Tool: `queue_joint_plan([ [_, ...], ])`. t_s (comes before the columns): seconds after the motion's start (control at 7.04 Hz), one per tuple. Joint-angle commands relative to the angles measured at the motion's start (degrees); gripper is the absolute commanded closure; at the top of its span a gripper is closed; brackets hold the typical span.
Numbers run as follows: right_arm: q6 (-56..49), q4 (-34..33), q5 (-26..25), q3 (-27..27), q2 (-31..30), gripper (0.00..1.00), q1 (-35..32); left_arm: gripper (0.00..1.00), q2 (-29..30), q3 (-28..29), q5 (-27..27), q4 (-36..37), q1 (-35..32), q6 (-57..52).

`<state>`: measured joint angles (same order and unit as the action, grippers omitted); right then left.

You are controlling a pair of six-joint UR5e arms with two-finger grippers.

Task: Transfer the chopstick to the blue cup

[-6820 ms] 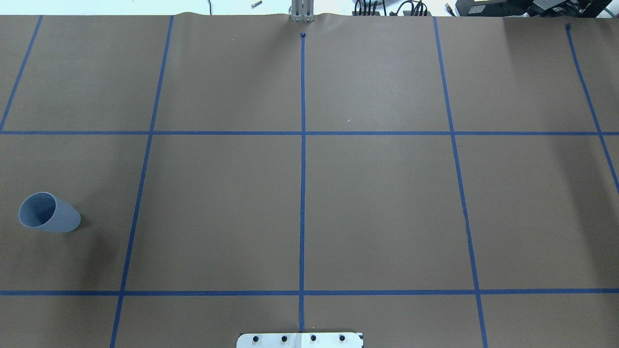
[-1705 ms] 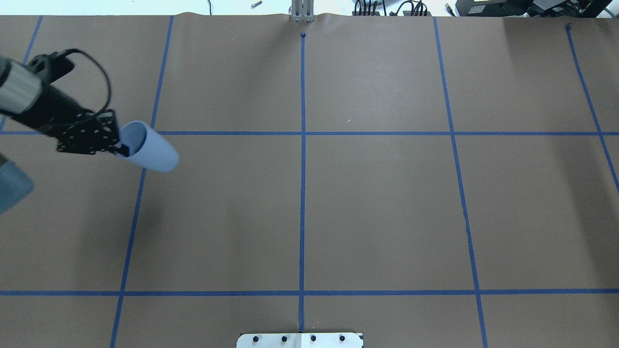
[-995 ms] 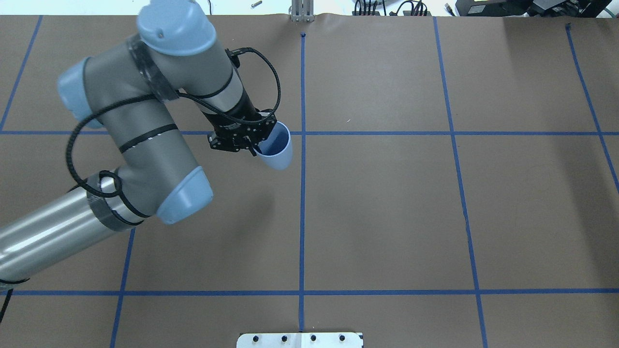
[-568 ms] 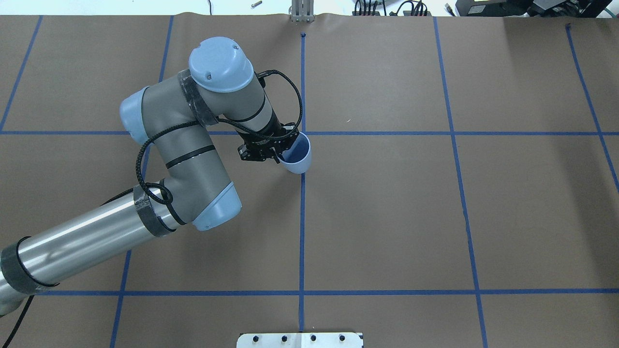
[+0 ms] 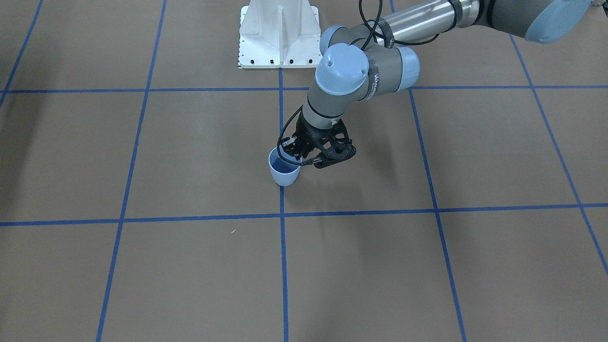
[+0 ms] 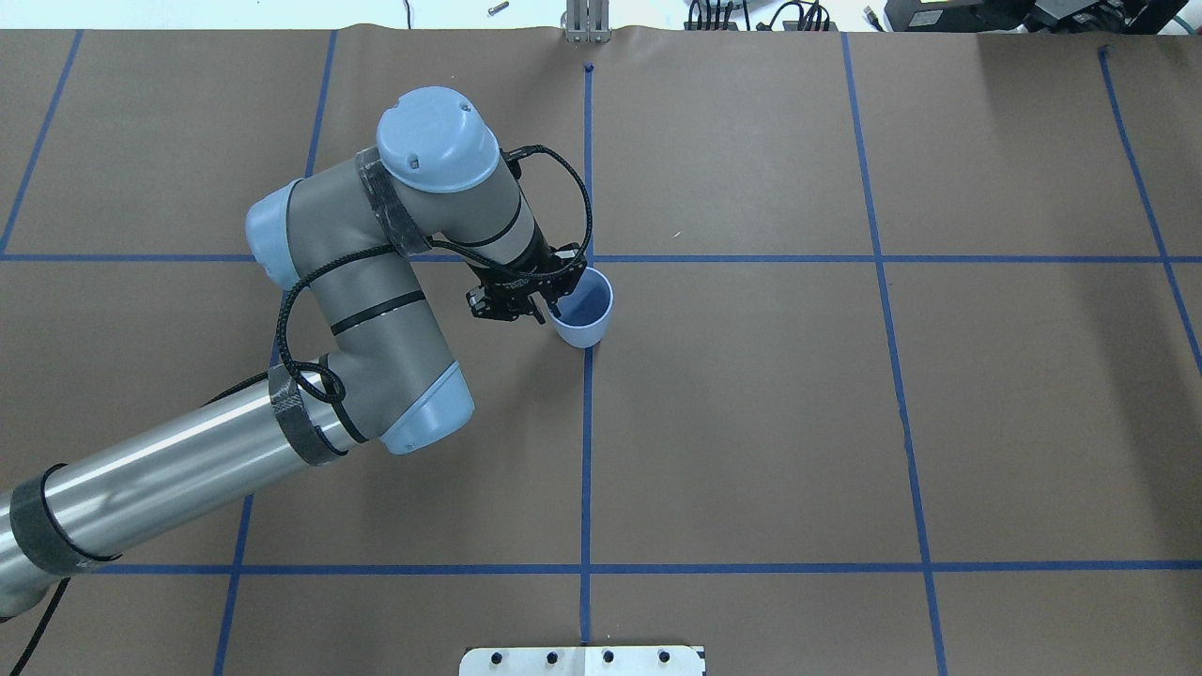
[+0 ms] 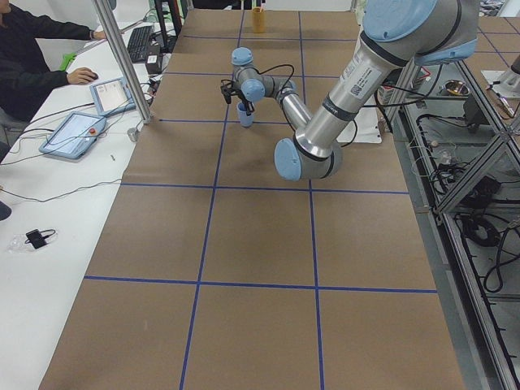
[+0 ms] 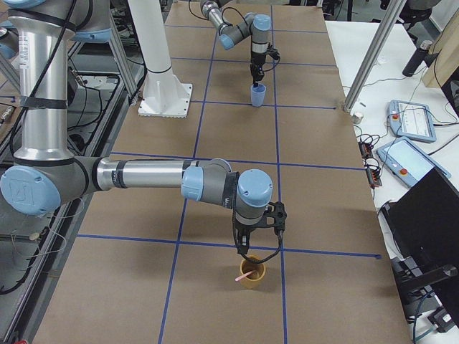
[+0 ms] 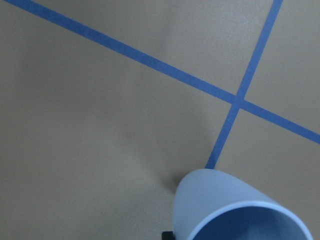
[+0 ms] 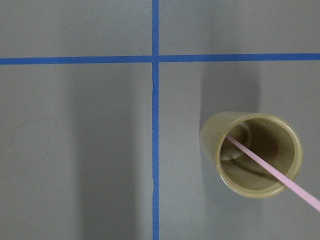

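Observation:
The blue cup stands upright near the table's middle, on the centre tape line, and also shows in the front view. My left gripper is shut on the blue cup's rim, one finger inside it; the left wrist view shows the cup's wall and rim. The pink chopstick leans inside a tan cup at the table's right end. My right gripper hangs just above that tan cup; I cannot tell whether it is open or shut.
Blue tape lines divide the brown table into squares. The white robot base plate sits at the near edge. A person sits at a side desk with tablets. Metal posts stand along that far edge.
My left arm came in from the left with the blue cup in its gripper and carried it to the centre line. The cup stayed upright.

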<state>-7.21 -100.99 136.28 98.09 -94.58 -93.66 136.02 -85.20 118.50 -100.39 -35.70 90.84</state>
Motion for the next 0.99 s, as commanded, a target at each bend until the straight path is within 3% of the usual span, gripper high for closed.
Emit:
queue_joint_plan([
  [0.0, 0.00, 0.00, 0.04, 0.08, 0.18, 0.00, -0.03, 0.02, -0.14, -2.14, -3.09, 0.19, 0.97, 0.22],
  [0.28, -0.26, 0.00, -0.92, 0.78, 1.75, 0.00, 0.32, 0.02, -1.20, -14.58, -1.88, 11.72, -1.37, -0.57],
  [0.57, 0.61, -0.95, -8.96, 0.43, 7.80, 0.00, 2.33, 0.02, -1.46, -19.20, -0.55, 16.35, -3.50, -0.57],
  [0.85, -0.08, -2.99, -5.78, 0.17, 7.73, 0.00, 2.25, 0.02, -4.70, -24.46, -0.29, 20.82, -6.65, -6.33],
])
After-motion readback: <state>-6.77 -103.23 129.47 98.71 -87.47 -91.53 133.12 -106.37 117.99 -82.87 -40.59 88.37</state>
